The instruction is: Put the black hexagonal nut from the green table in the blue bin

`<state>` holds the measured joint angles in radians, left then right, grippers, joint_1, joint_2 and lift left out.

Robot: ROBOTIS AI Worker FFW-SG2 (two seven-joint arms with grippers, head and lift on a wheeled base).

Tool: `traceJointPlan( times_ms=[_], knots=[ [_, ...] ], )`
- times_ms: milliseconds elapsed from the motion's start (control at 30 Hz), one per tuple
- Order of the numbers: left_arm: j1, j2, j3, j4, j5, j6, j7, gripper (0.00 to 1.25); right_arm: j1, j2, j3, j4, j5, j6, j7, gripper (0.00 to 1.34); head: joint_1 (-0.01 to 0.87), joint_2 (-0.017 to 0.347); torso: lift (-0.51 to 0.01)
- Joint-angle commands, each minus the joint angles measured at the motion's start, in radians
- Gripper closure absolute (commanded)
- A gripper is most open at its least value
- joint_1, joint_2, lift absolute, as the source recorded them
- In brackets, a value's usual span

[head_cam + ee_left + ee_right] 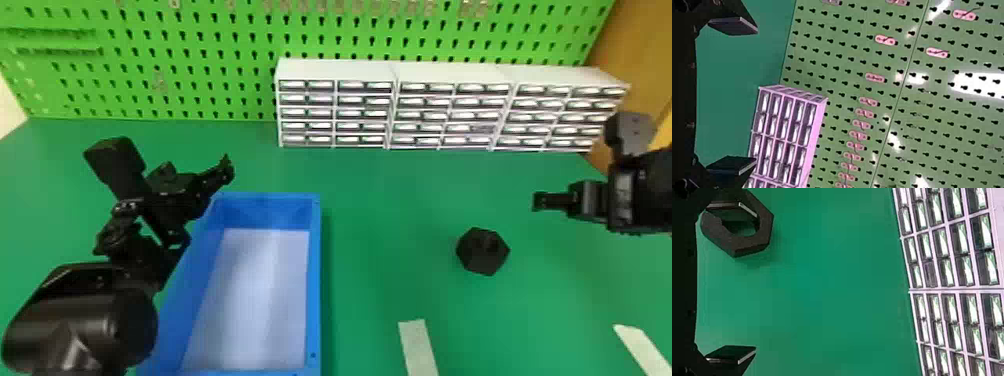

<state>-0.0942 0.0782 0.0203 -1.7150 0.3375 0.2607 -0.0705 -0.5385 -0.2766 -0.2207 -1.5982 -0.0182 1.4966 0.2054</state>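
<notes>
The black hexagonal nut [482,251] lies on the green table [395,200], right of the blue bin [314,280], whose pale floor holds nothing visible. Up and to the right of the nut in the head view is my right gripper [542,201], apart from it. In the right wrist view the nut [752,243] shows behind one finger of the right gripper [748,282], whose fingers stand wide apart. My left gripper [220,175] is parked over the bin's far left corner; the left wrist view shows this gripper [746,96] open with nothing between its fingers.
White drawer cabinets [450,107] line the table's back edge, against a green pegboard [200,65]. Two pale strips, one [419,347] nearer the bin and another [642,347] at the right, lie on the front of the table.
</notes>
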Motion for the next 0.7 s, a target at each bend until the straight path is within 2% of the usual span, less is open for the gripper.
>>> traceJointPlan(
  times_ms=[0, 300, 667],
  knots=[
    [-0.001, 0.000, 0.001, 0.000, 0.000, 0.000, 0.000, 0.12, -0.015, -0.001, 0.012, 0.055, 0.007, -0.039, 0.000, 0.11, 0.692, 0.009, -0.097],
    [0.001, 0.000, 0.001, 0.000, 0.002, 0.000, 0.000, 0.12, -0.035, 0.007, 0.037, 0.158, 0.003, -0.105, 0.000, 0.11, 0.692, 0.009, -0.097],
    [-0.001, 0.000, 0.000, 0.000, 0.002, 0.000, 0.000, 0.12, -0.054, 0.024, 0.073, 0.222, -0.002, -0.144, 0.000, 0.11, 0.692, 0.009, -0.097]
  ],
)
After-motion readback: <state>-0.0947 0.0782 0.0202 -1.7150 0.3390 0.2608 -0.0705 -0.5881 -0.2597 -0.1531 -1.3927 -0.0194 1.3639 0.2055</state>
